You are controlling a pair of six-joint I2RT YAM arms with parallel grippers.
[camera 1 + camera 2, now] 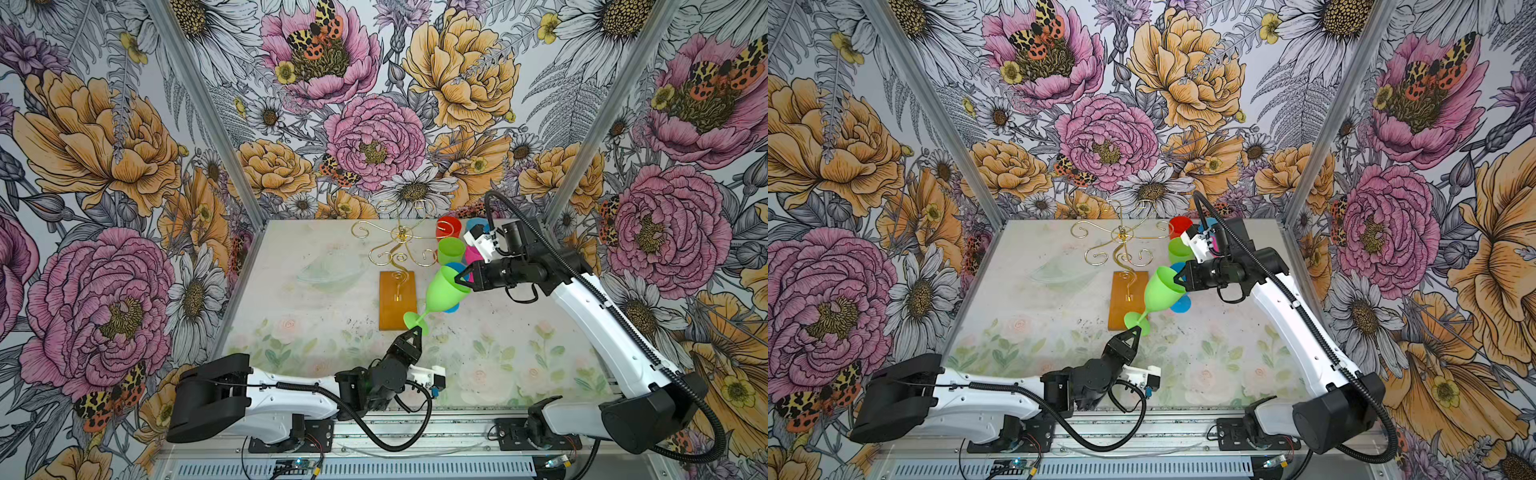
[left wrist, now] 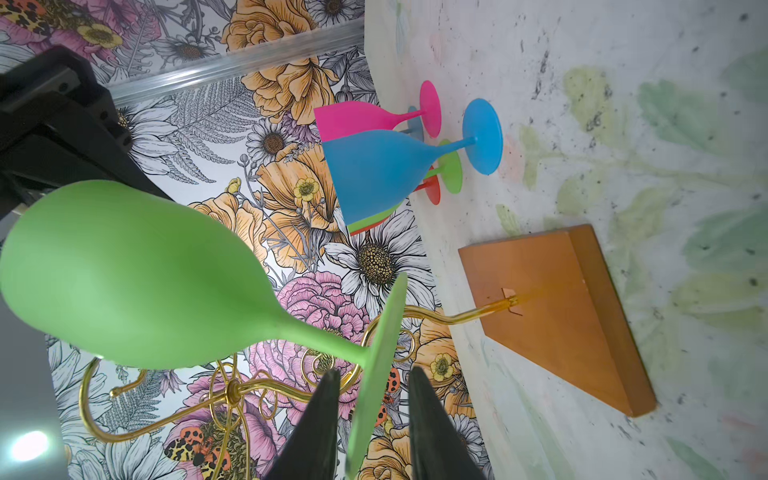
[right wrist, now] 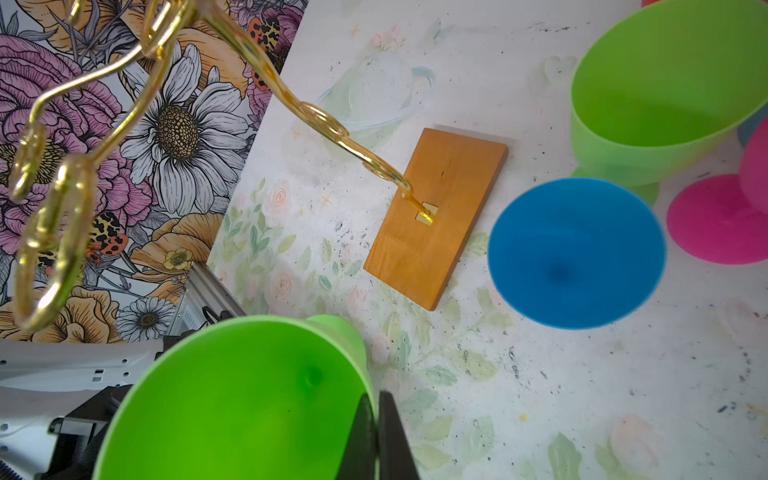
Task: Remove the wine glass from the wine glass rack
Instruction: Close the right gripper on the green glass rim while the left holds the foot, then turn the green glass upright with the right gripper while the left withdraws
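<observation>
Clamping the rim, the right hand [image 1: 466, 280] holds the wine glass [image 1: 444, 293] tilted. Its foot points toward the left hand [image 1: 416, 331], whose fingers [image 2: 320, 424] stand apart.

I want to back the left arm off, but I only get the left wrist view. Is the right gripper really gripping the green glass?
Observer: Yes. The right wrist view shows the right gripper shut on the rim of the green wine glass, one finger inside the bowl.
Operator: Is it clear of the rack?
Observer: It looks so. In both top views no wire arm of the wine glass rack crosses the glass; it hangs tilted, right of the stem.
</observation>
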